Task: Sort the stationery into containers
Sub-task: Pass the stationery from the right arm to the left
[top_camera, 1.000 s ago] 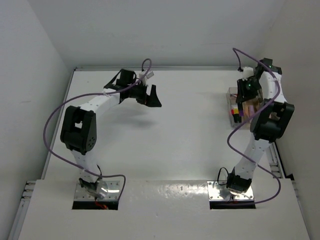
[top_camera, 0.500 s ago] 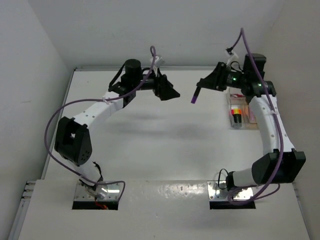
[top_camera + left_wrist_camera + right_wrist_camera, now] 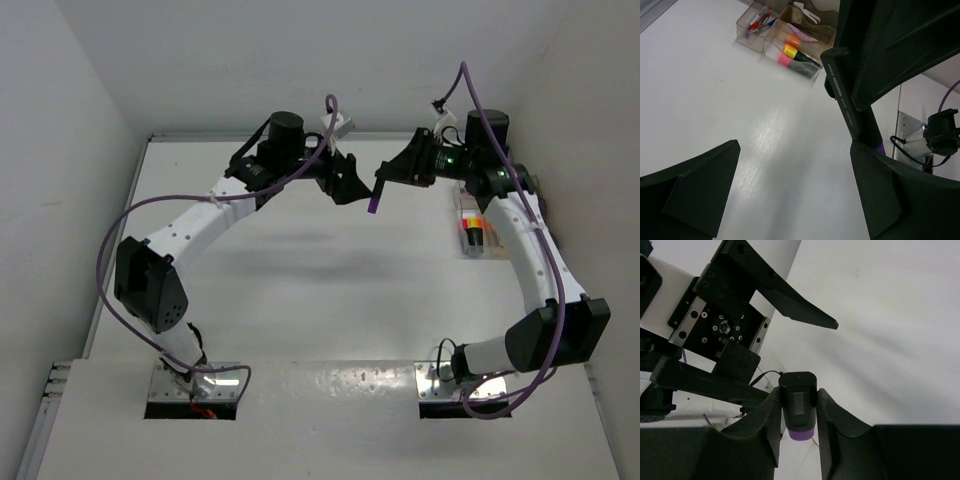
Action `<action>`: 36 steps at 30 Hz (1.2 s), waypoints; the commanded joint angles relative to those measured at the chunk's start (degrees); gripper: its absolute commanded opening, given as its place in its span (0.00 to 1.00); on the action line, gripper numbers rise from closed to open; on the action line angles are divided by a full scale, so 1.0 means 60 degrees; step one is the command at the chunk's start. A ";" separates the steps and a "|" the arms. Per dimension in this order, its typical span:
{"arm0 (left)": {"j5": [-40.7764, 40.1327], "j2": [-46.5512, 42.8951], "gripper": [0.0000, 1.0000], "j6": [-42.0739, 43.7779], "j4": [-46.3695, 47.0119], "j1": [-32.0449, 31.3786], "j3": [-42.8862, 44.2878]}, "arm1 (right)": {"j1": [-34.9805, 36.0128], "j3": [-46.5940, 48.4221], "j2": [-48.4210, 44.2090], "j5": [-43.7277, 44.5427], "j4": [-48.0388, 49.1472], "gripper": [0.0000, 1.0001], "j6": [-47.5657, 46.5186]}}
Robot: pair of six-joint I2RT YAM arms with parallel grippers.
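My right gripper (image 3: 798,395) holds the highlighter (image 3: 798,407) by one end; I can see its black body and purple end. From the left wrist the trays (image 3: 771,49) are blurred, and I can't count the pens (image 3: 756,24) inside. From above, the right arm (image 3: 522,235) hides part of them.

Left arm (image 3: 190,225) and right arm (image 3: 530,250) reach inward, left fingers (image 3: 695,195) spread wide, right fingers (image 3: 835,420) clamping a highlighter (image 3: 798,405).
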 commanded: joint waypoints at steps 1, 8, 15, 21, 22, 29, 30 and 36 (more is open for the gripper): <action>0.0119 -0.0055 0.99 0.0101 0.0017 -0.0287 0.0156 | 0.0139 0.0164 -0.0151 0.0129 0.0517 0.00 0.0152; 0.0297 -0.0041 0.91 -0.0427 0.0442 -0.0302 -0.0020 | 0.0257 0.0178 -0.0107 0.0495 0.0168 0.00 -0.0651; -0.0379 -0.0275 0.84 -0.0704 0.0325 0.0385 -0.0180 | 0.0052 -0.0041 -0.0326 0.1314 -0.0024 0.00 -0.1108; 0.0779 -0.0422 0.86 -0.1452 0.1277 0.0183 -0.0694 | 0.0344 -0.0071 -0.0414 0.2267 0.0341 0.00 -0.0524; 0.0794 -0.0378 0.86 -0.1496 0.1321 0.0138 -0.0679 | 0.0403 -0.0071 -0.0414 0.2587 0.0356 0.00 -0.0449; 0.0882 -0.0129 0.86 -0.1980 0.1992 0.0035 -0.0547 | 0.0989 -0.0071 -0.0326 0.3409 0.0766 0.00 -0.0097; 0.0838 -0.0114 0.86 -0.1994 0.1995 -0.0023 -0.0533 | 0.1004 -0.0042 -0.0312 0.3396 0.0781 0.00 -0.0053; 0.0442 0.0003 0.83 -0.1848 0.1849 -0.0199 -0.0562 | 0.0989 -0.0041 -0.0326 0.3104 0.1103 0.00 0.0503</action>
